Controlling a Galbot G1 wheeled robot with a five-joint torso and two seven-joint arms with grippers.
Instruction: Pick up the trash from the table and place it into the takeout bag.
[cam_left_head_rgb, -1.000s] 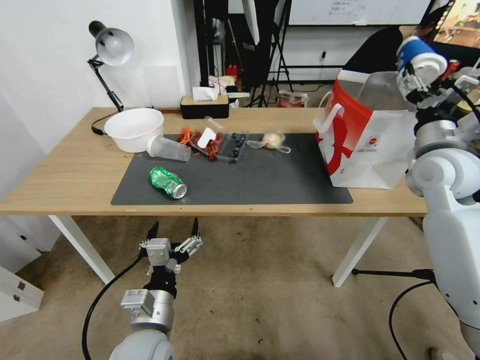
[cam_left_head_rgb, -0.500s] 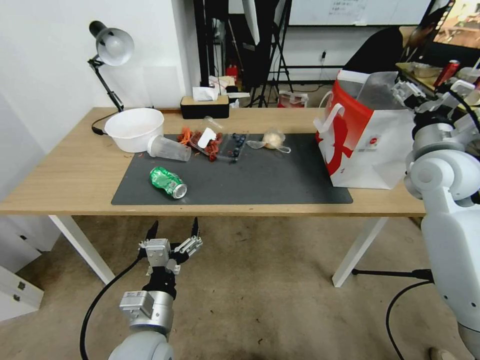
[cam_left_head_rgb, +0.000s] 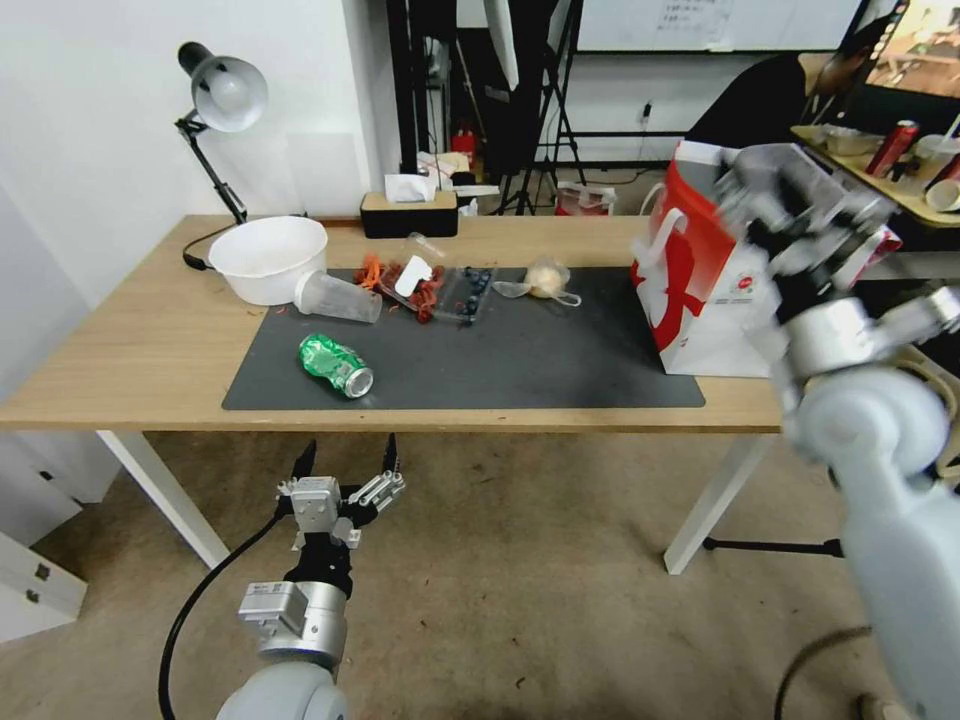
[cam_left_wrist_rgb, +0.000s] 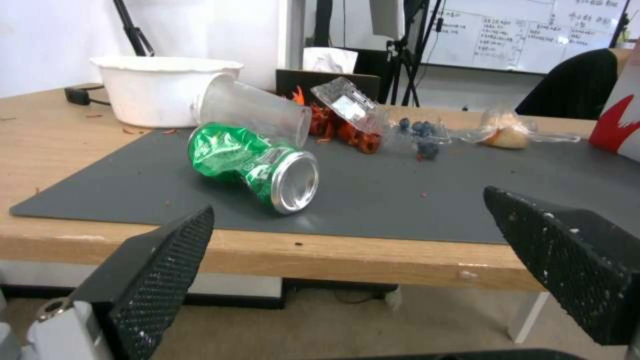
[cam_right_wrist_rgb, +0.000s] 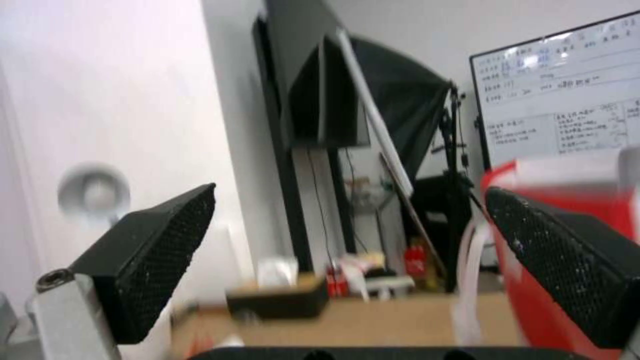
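The dented green soda can (cam_left_head_rgb: 336, 364) lies on its side on the near left part of the dark grey mat (cam_left_head_rgb: 520, 360), its closed silver bottom turned toward the table's front edge. Just behind it a clear plastic cup (cam_left_head_rgb: 337, 296) lies tipped over, its rim close to a white bowl (cam_left_head_rgb: 268, 257) that stands on the bare wood at the mat's back left corner. To the right of the cup sits a clear clamshell tray (cam_left_head_rgb: 455, 290) with orange-red scraps and dark berries, and farther right the clear-wrapped beige lump (cam_left_head_rgb: 545, 279) rests on the mat. The takeout bag (cam_left_head_rgb: 700, 290) stands upright at the right end of the light wood table (cam_left_head_rgb: 130, 350), red side panel toward the litter and white front with a small red logo facing the robot. The right gripper (cam_left_head_rgb: 800, 215) is blurred in front of the bag's upper part; its wrist view shows both black fingers spread wide with nothing between them. The left gripper (cam_left_head_rgb: 346, 462) is held just in front of the table's front edge, fingers pointing forward and apart, empty, near the can in its wrist view. A desk lamp (cam_left_head_rgb: 222, 95) and a tissue box (cam_left_head_rgb: 409, 213) stand at the back.
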